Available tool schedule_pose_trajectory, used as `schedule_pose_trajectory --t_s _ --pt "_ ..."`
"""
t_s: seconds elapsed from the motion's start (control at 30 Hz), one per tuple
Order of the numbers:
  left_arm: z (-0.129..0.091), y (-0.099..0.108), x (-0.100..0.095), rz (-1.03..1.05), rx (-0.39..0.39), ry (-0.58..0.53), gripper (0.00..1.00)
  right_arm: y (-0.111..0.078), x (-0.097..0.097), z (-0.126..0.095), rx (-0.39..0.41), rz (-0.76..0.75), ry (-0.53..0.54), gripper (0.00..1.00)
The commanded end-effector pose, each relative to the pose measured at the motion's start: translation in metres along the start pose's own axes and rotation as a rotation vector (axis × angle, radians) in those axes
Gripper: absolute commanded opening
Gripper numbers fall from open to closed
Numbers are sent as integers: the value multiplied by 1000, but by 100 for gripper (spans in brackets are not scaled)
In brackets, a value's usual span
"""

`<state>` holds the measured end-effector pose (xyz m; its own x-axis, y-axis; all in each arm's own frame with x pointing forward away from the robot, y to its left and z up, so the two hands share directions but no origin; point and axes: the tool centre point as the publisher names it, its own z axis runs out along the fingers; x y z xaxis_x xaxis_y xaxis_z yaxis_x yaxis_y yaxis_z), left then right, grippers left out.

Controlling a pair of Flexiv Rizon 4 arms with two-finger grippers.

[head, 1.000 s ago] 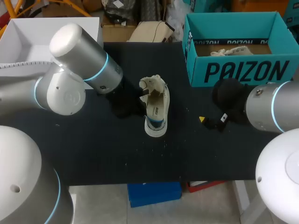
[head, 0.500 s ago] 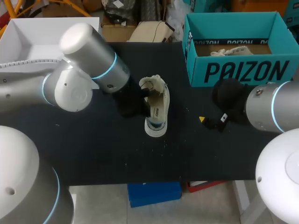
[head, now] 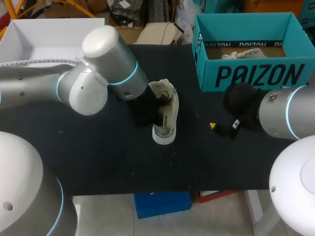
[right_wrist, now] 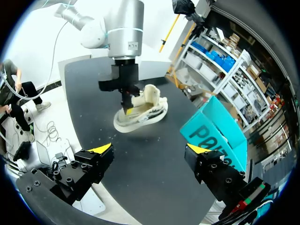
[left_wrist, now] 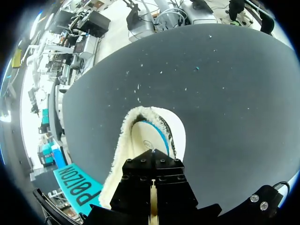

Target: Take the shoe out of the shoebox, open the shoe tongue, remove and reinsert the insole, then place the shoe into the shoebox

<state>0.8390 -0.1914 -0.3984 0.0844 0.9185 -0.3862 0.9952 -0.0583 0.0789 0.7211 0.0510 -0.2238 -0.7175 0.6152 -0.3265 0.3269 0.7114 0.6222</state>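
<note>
A cream shoe (head: 171,109) with a fleecy collar lies on the black table (head: 98,157), heel toward the front edge. My left gripper (head: 158,114) is shut, its tips down inside the shoe's opening (left_wrist: 123,140) over the pale insole (left_wrist: 146,138) with a blue line. Whether it pinches the insole is hidden. The right wrist view shows that left gripper (right_wrist: 125,110) standing in the shoe (right_wrist: 146,108). My right gripper (right_wrist: 149,151) is open and empty, to the right of the shoe and in front of the teal shoebox (head: 256,73).
Inside the teal shoebox lies a second pale shoe (head: 245,53). A white open box (head: 29,42) stands at the back left. My right gripper's yellow tip (head: 212,126) is a short way right of the shoe.
My left arm has swung right, over the shoe, and its gripper has gone into the opening and shut. The shoe's collar has shifted slightly. The right arm has not moved.
</note>
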Motion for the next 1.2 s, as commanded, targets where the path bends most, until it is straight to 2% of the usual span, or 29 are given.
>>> schedule_pose_trajectory --t_s 0.03,0.37,0.57,0.9,1.2 --pt "6 3 -5 -2 -2 19 0 -1 1 0 -2 1 -1 100" --pt "-24 5 -7 7 -25 12 0 -1 1 0 -2 1 -1 100" --pt "-38 1 -8 39 -19 77 0 -1 1 0 -2 1 -1 100" --pt "-26 -6 -7 60 12 135 0 -1 1 0 -2 1 -1 100" --pt "-6 -7 -8 73 39 165 0 -1 1 0 -2 1 -1 100"
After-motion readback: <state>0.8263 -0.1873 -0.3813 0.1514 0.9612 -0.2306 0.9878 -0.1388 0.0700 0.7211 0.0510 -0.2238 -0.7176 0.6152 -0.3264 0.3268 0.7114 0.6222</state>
